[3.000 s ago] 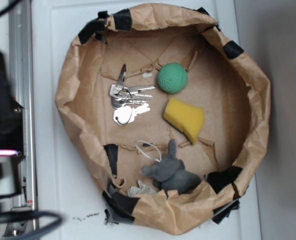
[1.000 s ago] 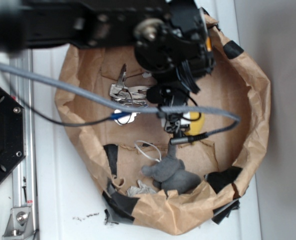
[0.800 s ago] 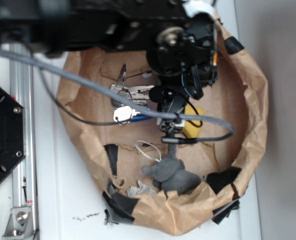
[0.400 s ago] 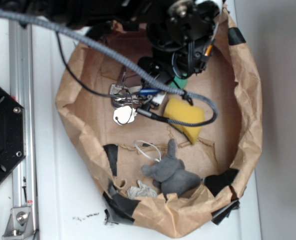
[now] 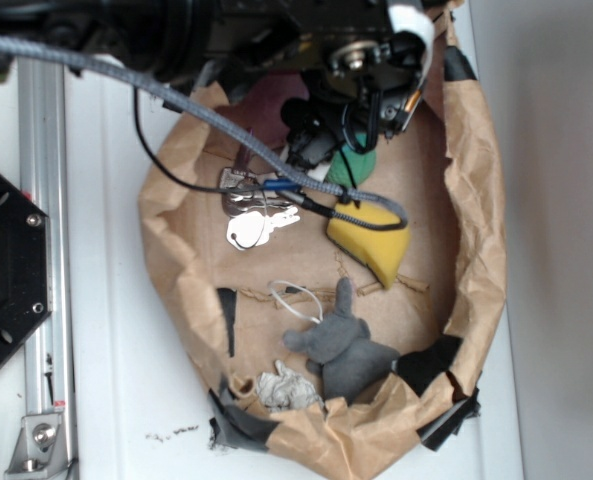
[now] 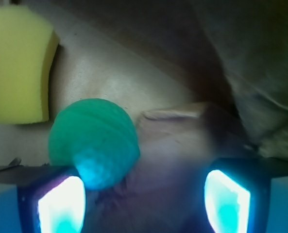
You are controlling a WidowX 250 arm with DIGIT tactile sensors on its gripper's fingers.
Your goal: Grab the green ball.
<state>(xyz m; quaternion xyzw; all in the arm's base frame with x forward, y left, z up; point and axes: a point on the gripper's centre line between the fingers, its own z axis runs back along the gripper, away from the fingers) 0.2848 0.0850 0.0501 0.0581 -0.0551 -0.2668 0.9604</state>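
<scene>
Wrist view: gripper [image 6: 144, 194] with fingers spread and empty, glowing pads [image 6: 61, 204] at the bottom edge; the green ball [image 6: 93, 141], a matte, finely dimpled sphere, lies on the paper floor below and beyond one fingertip rather than centred, with the yellow sponge wedge [image 6: 17, 63] just beyond it. Judged light, soft and somewhat grippy but prone to roll; best pinched across its widest girth. Exterior view: the ball [image 5: 354, 165] sits near the paper basket's [image 5: 476, 250] far rim, mostly hidden under the arm.
</scene>
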